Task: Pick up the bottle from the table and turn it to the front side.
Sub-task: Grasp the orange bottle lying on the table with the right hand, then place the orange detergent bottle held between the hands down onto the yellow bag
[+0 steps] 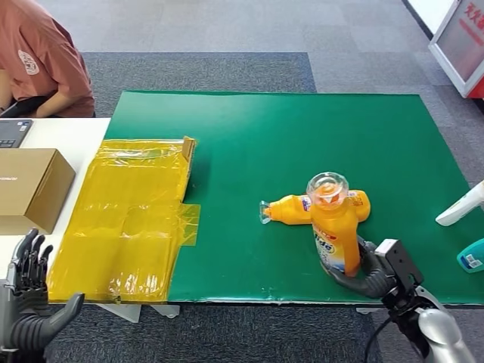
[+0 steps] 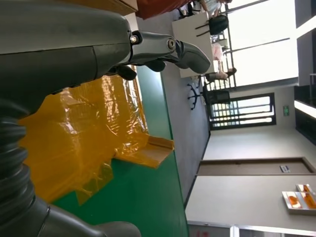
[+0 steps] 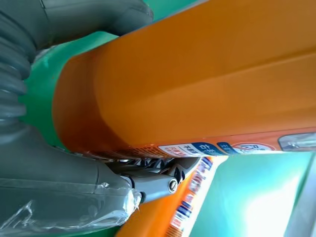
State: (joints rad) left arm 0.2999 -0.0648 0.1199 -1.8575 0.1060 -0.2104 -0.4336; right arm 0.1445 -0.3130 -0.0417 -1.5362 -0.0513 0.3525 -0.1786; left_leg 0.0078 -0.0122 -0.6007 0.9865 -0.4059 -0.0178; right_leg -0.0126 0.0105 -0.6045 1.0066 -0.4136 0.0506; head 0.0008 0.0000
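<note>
The right hand (image 1: 365, 274) grasps the upright bottle (image 1: 333, 231) low on its body, fingers wrapped round its near right side at the near edge of the green mat (image 1: 257, 136). In the right wrist view the thumb (image 3: 97, 15) lies on one side of the orange body (image 3: 193, 84) and darker fingers (image 3: 160, 173) press the other, by a printed label strip. The bottle is orange-yellow with a wide clear cap (image 1: 327, 187) on top and a label with blue lettering on its lower front; it leans slightly left. Just behind it, touching or nearly so, a second orange bottle (image 1: 294, 209) lies on its side, clear cap pointing left.

The left hand (image 1: 29, 302) hangs released at the near left, fingers spread, holding nothing. Beside it a flat piece of cardboard wrapped in yellow tape covers the mat's left edge, and a cardboard box (image 1: 29, 189) sits on the white worktop (image 1: 68, 136). A person in a rust shirt (image 1: 45, 60) sits far left. At the right edge lie a white item (image 1: 462, 206) and a teal one (image 1: 473, 255).
</note>
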